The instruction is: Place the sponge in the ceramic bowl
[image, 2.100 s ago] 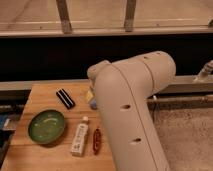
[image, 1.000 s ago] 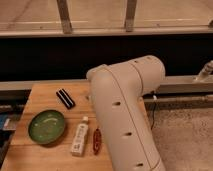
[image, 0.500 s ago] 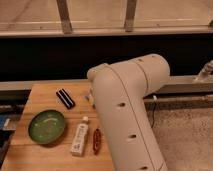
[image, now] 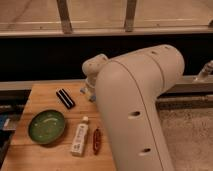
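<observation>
Camera view | gripper (image: 90, 88) at wooden table (image: 42, 97) rear edge, grip state: can't tell | small flat blue-grey sponge (image: 86, 93) peeks beside it, apart from round green glazed ceramic bowl (image: 46, 126) | prob soft, light: you'd pinch across width

Ceramic bowl (image: 46, 126): round, shallow, green glaze, darker rim, pale streaks inside. Upright, empty, on the surface (image: 40, 97). It sits well apart from the pincer (image: 90, 94), toward the camera and image-left of it.
Sponge (image: 85, 91): a blue-grey sliver just beside the pincer; contact cannot be told.
</observation>
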